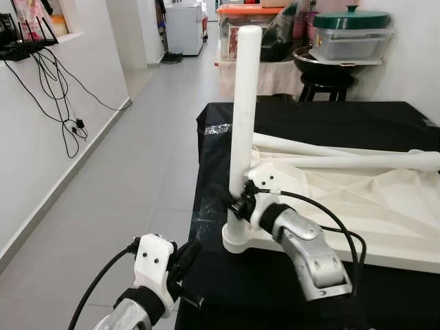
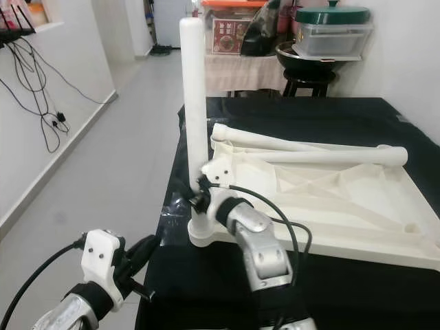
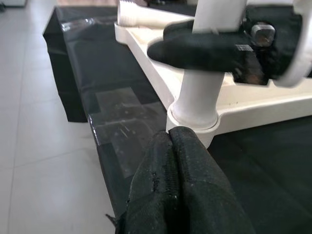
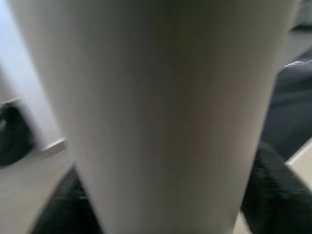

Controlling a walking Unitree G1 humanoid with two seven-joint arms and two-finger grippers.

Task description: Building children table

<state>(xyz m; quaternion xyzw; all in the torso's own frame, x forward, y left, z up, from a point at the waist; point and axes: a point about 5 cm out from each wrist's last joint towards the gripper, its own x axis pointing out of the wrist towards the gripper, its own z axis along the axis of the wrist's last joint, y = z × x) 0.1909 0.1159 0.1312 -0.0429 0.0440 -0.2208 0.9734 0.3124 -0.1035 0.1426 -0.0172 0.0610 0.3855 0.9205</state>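
1. Tabletop (image 1: 385, 206) — white plastic, lying upside down on a black-covered bench (image 1: 330, 117), ribbed underside up so the corner sockets face up for the legs.
2. One leg (image 1: 242, 103) stands upright in the near corner socket (image 1: 237, 240), by the bench's left edge. It looks seated, though whether it is fully home cannot be told.
3. Right gripper (image 1: 240, 199) is clamped around the lower part of that leg, just above the socket; the right wrist view has the white tube pressed between its dark fingers (image 4: 273, 185). Holding low probably gives the best control for turning or pushing the leg down without tipping it.
4. Left gripper (image 1: 189, 258) is at the bench's left edge, below and to the left of the socket. In its wrist view its fingers (image 3: 180, 185) are pressed together with nothing between them, pointing at the base of the leg — idle, or perhaps ready to brace the corner.
5. Two more legs (image 1: 344, 155) lie loose across the underside, touching it, one slanting from the far corner and one running out to the right. They are kept within reach for the other sockets.
6. My judgement: the first leg is being fixed and three corners are yet to be filled, so the build is early.
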